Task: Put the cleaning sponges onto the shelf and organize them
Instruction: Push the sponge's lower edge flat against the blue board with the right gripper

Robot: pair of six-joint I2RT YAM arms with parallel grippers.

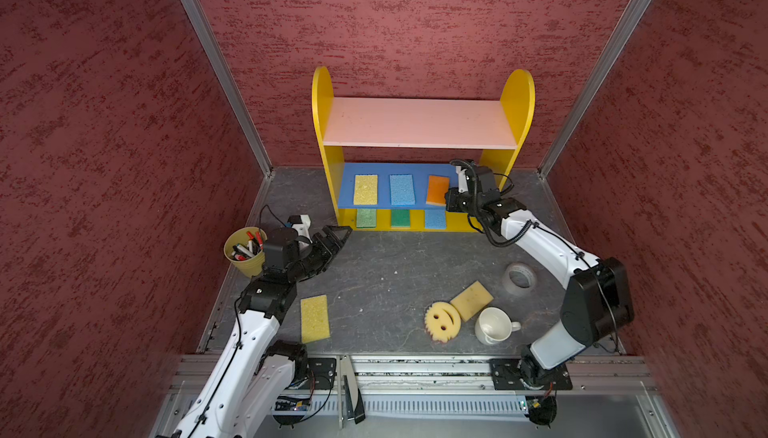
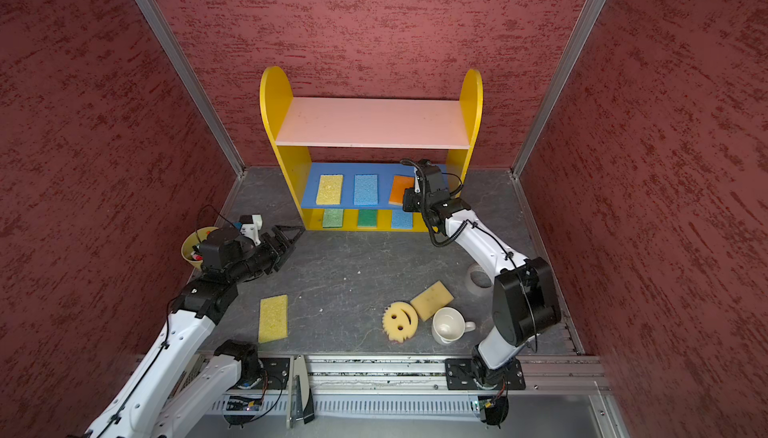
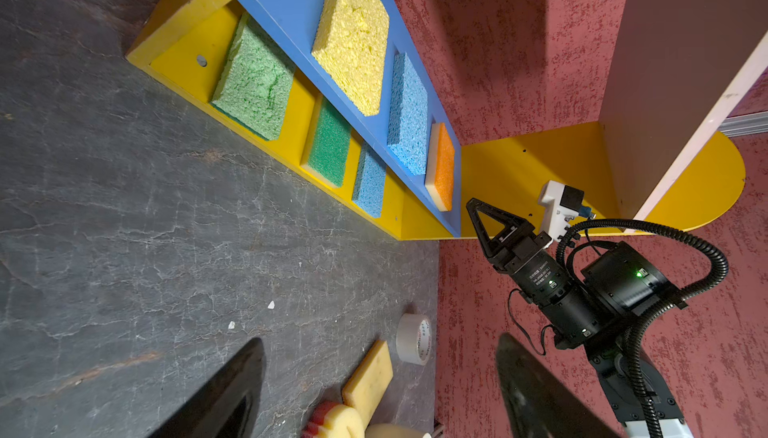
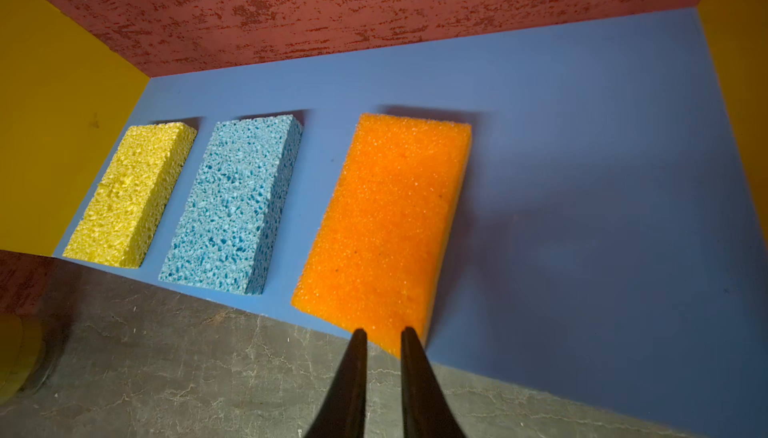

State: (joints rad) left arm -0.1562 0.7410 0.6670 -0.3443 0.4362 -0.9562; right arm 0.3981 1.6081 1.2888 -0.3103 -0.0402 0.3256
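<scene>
right gripper nearly shut, nothing in it | orange sponge right at its tips, long axis running away, kinda crooked

White mug near the front edge, tape roll lying flat, yellow cup holding markers, grey tabletop

Orange sponge: fine-grained foam, matt. Blue sponge and yellow sponge: coarse, open-pored. Shelf: smooth painted boards, satin. Worktop: grey stone-look, matt, veined. Mug: glossy white glaze. Walls: rough red plaster texture. Frame rails: brushed metal. Fingers: smooth black plastic.
</scene>
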